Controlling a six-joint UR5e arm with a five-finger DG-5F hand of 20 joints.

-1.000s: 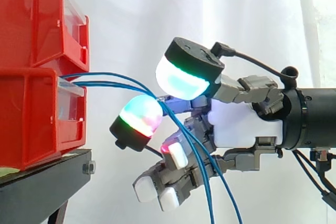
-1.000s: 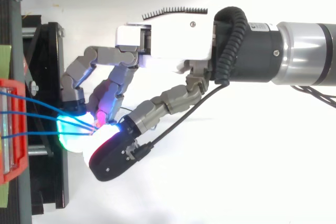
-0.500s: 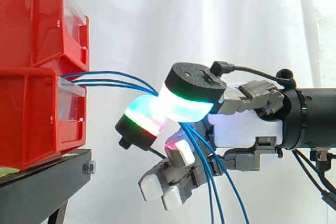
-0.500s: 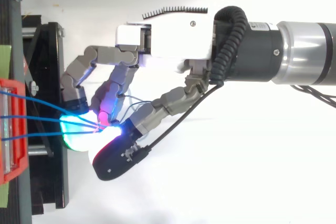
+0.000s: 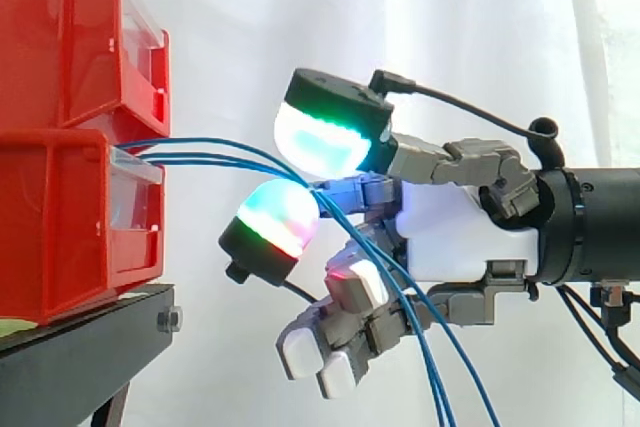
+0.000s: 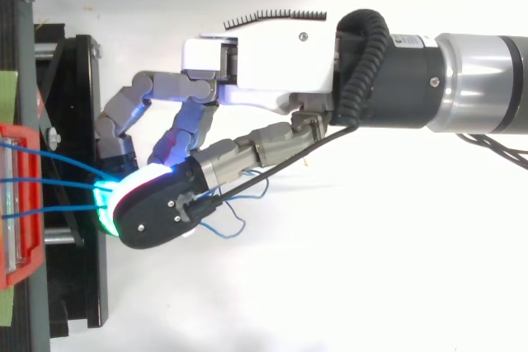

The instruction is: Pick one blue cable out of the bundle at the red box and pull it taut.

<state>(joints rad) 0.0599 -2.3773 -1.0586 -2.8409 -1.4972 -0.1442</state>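
The pads (image 5: 320,142) of the hand (image 5: 460,237), pinched half a second earlier, had parted, releasing the blue cables (image 5: 200,157); red bins (image 5: 60,217) sat on a black stand (image 5: 80,342) before a white curtain (image 5: 450,27).

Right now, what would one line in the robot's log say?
hand: at blue cables beside red box | cables: three leave box, run past hand, hang slack below | taut: not yet

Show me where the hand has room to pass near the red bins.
Free: the gap above the blue cables, between the red bins and the hand; also under them, between the black stand and the hand. Crowded: at the hand, where the cables bunch and drop.
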